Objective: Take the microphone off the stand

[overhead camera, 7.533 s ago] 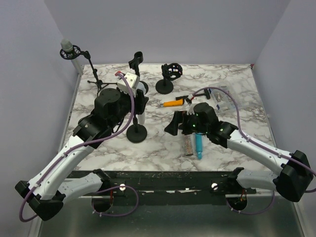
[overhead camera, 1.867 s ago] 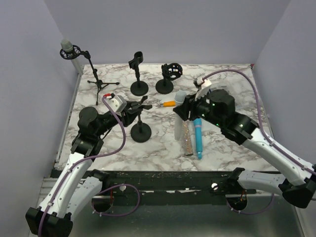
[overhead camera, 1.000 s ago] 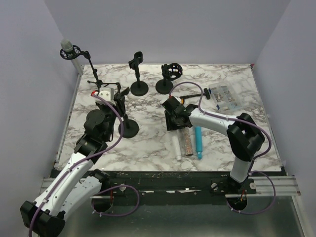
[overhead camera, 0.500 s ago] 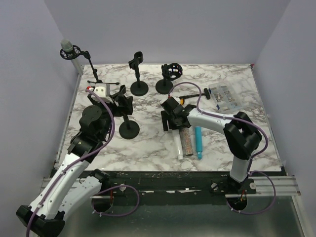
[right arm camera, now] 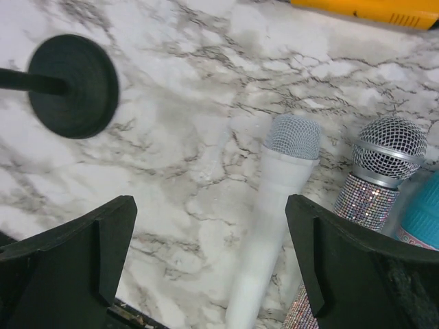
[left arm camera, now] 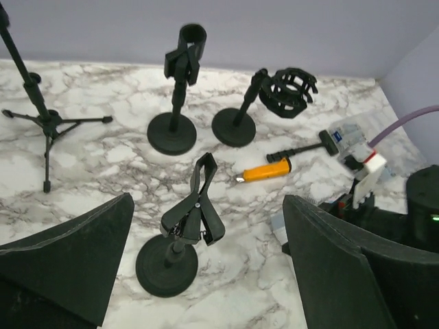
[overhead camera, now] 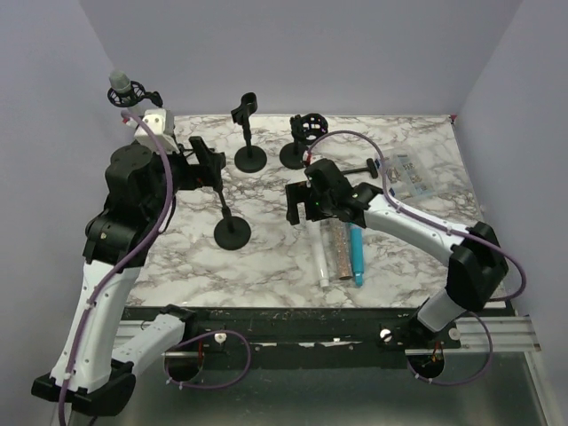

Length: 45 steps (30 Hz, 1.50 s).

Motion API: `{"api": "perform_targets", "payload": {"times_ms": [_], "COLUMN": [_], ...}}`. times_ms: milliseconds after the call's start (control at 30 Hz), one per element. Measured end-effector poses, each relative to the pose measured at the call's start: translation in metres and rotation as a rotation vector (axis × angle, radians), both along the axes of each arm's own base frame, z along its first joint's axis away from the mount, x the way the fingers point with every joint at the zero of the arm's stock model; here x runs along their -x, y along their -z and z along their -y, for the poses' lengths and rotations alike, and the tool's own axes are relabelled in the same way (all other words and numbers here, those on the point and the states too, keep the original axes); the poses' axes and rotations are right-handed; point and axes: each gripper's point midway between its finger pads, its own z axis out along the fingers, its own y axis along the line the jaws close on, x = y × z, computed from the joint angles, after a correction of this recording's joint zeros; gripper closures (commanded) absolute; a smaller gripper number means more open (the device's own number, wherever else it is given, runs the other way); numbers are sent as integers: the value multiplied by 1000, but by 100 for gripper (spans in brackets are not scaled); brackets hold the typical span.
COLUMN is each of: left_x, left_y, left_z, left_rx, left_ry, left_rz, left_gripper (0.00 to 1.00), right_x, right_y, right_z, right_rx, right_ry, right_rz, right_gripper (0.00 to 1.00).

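A white microphone (overhead camera: 321, 263) lies flat on the marble, its grille (right arm camera: 293, 136) pointing away from the arms. The black clip stand (overhead camera: 231, 232) stands upright with its clip (left arm camera: 196, 211) empty. My left gripper (overhead camera: 206, 162) hovers open above and in front of that stand (left arm camera: 167, 264), touching nothing. My right gripper (overhead camera: 300, 204) is open over the white microphone (right arm camera: 269, 233), not touching it. A grey-tipped microphone (overhead camera: 118, 82) sits in a shock mount at the far left corner.
A glitter microphone (overhead camera: 338, 251) and a teal one (overhead camera: 357, 257) lie beside the white one. At the back stand a clip stand (overhead camera: 249, 133), a shock-mount stand (overhead camera: 307, 130) and a tripod (left arm camera: 44, 120). An orange tool (left arm camera: 264, 170) and a clear box (overhead camera: 406, 174) lie right.
Both grippers opened. The right one let go of the white microphone on the table and lifted off it. The left arm rose and drew back from the clip stand.
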Motion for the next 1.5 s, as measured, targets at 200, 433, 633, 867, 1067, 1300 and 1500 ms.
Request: {"api": "perform_targets", "payload": {"times_ms": [200, 433, 633, 867, 1067, 1300, 1500], "left_x": [-21, -36, -50, -57, -64, -78, -127], "left_y": [42, 68, 77, 130, 170, 167, 162], "left_z": [22, 26, 21, 12, 12, 7, -4], "left_rx": [-46, -116, -156, -212, -236, -237, -261], "left_ry": [116, 145, 112, 59, 41, -18, -133], "left_rz": [-182, -248, -221, -303, -375, -386, -390], "left_gripper": [17, 50, 71, 80, 94, 100, 100], "right_x": [18, 40, 50, 53, 53, 53, 56], "right_y": [-51, -77, -83, -72, -69, -69, -74], "right_z": [2, 11, 19, 22, 22, 22, 26], "right_rx": [-119, -192, -211, -192, -190, -183, -195], "right_ry": [-76, -124, -131, -134, -142, -151, -150], "right_rz": [82, 115, 130, 114, 115, 123, 137], "right_gripper": [0, 0, 0, 0, 0, 0, 0]}}
